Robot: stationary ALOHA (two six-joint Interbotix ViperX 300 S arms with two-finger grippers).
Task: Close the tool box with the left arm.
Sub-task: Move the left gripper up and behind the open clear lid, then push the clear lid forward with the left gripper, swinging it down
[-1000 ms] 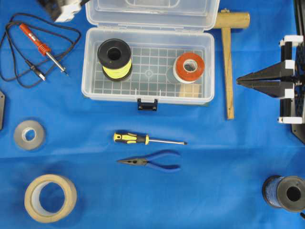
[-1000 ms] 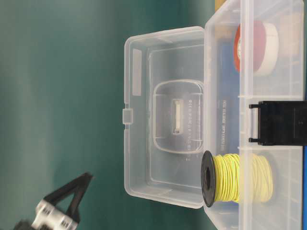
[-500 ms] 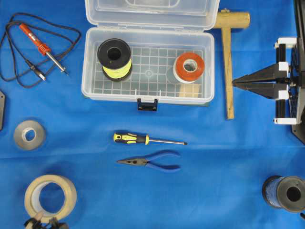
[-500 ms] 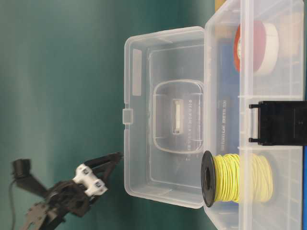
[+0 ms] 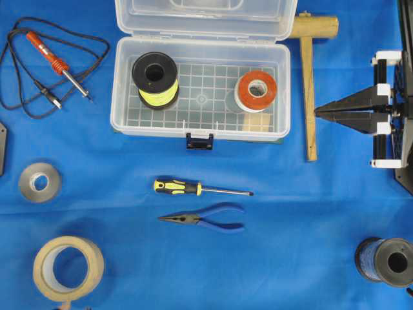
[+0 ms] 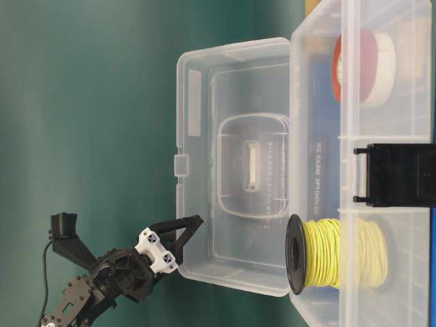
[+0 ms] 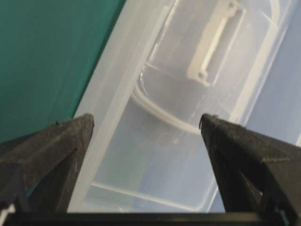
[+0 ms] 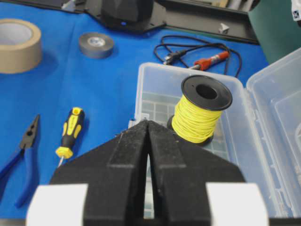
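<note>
**Desk:** Where does the large clear plastic rectangular tool box (image 5: 200,87) sit, and what could go wrong from here?

**Photographer:** It stands at the far middle of the blue-covered table (image 5: 290,258), its hinged lid (image 6: 235,163) thrown back and upright, its black front latch (image 5: 199,140) on the near wall. The left gripper (image 6: 182,235), jaws spread wide and holding nothing, hangs just beside the lid's outer edge. In my judgement, the risk is a push landing low or off to one end: the lid could twist, or the whole box could slide on the cloth instead of closing. The yellow wire spool with black flanges (image 5: 155,79) stands tall inside; whether it clears the lid I cannot tell.

**Desk:** And the other arm?

**Photographer:** The right gripper (image 5: 321,111) waits at the right side, near a wooden mallet (image 5: 308,77), jaws pressed together on nothing.

**Desk:** What does one view give that another lacks?

**Photographer:** The overhead view shows the box's contents, including an orange-and-white tape roll (image 5: 257,91), plus a yellow-handled screwdriver (image 5: 201,188) and blue-handled pliers (image 5: 203,219) lying near, but misses the left arm. The table-level view alone shows that arm beside the lid. The left wrist view shows the lid's rim between the two black fingers (image 7: 51,150).
</note>
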